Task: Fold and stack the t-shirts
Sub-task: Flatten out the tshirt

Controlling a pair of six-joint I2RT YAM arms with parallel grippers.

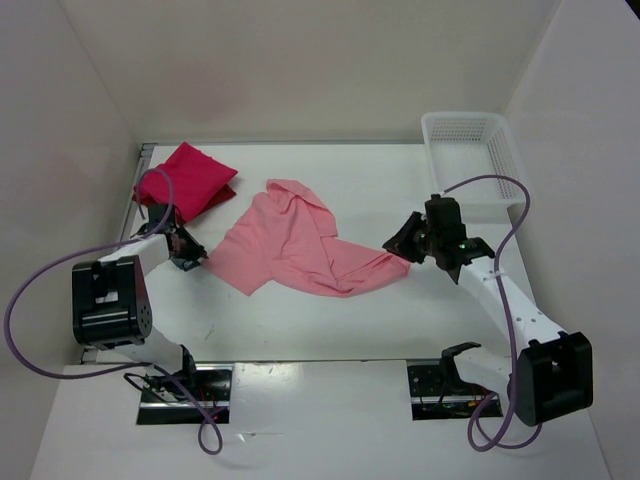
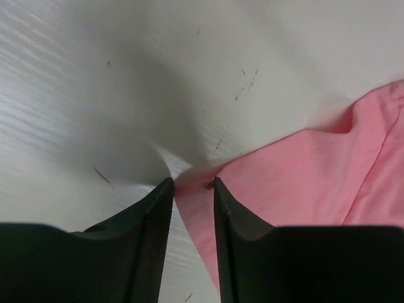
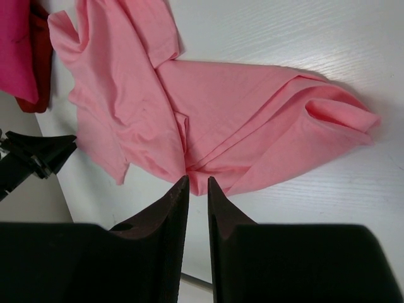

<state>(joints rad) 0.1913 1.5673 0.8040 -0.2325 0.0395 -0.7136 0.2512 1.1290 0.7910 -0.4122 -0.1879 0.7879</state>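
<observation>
Left claw (image 2: 193, 182) tips straddle the salmon t-shirt's (image 2: 303, 183) corner — scuffed white table (image 2: 95, 76) beneath.

Spread t-shirt (image 1: 290, 245) lies right of stack (image 1: 185, 180) (basket (image 1: 470, 150) far-right).

The salmon pink t-shirt (image 1: 290, 245) and the 2 red t-shirts (image 1: 185, 178) far left are soft matt cloth; table (image 1: 330, 320) smooth, white, lightly scuffed; basket (image 1: 465, 116) perforated white plastic.

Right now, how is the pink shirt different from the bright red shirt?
The pink shirt lies spread and rumpled; the bright red shirt is folded small. The pink shirt is central; the bright red shirt sits far left, atop a darker red one. Both are soft cloth.
</observation>
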